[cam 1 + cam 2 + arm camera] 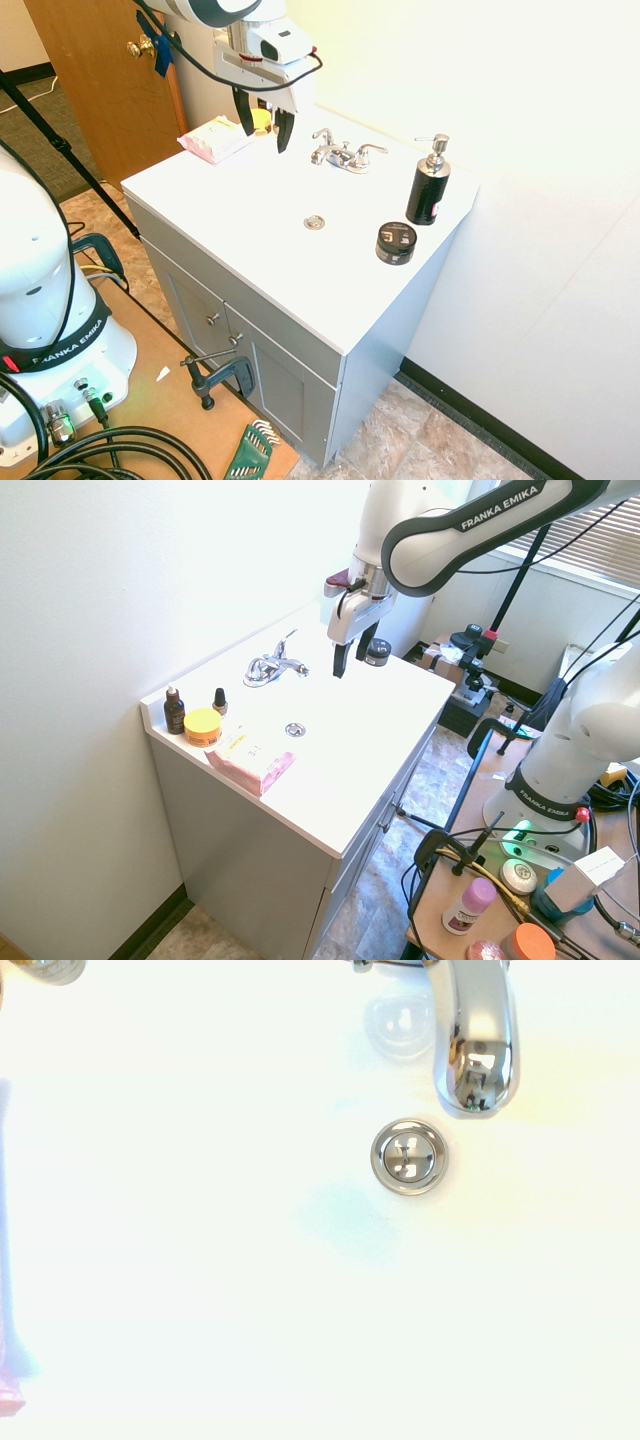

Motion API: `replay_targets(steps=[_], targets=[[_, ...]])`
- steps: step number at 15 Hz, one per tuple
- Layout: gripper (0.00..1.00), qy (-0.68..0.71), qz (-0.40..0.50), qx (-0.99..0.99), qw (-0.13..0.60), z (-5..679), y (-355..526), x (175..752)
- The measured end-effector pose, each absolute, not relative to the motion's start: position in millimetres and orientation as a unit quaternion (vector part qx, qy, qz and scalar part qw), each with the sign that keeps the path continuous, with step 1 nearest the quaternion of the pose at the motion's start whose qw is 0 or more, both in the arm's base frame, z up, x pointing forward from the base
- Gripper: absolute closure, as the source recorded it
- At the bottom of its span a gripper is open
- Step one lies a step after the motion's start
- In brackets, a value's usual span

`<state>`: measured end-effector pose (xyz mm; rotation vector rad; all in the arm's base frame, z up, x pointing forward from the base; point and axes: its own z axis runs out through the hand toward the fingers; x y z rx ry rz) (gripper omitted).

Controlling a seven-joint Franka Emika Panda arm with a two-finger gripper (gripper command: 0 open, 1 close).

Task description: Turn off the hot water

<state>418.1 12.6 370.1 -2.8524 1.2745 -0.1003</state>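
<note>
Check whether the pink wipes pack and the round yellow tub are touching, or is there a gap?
Cannot tell. In the second exterior view the pink pack lies right below the yellow tub, edges meeting in the picture; no view shows contact plainly.

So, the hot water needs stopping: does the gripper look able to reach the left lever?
Probably yes: the gripper hangs open above the counter, with nothing visible between it and the left lever.

The white arm (390, 530) carries white "FRANKA EMIKA" lettering and dark gripper (353, 660) fingers.
</note>
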Motion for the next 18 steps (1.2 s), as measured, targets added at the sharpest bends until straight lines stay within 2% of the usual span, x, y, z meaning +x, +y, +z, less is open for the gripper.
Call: replay_targets(steps=[4,10,13,18], targets=[[0.00,0.414,-0.044,-0.909,-0.009,367,11,424],[0.00,0.452,-0.175,-0.868,-0.107,348,21,476],[0.00,0.464,-0.237,-0.843,-0.132,334,27,502],[0.00,0.460,-0.240,-0.843,-0.142,295,56,534]])
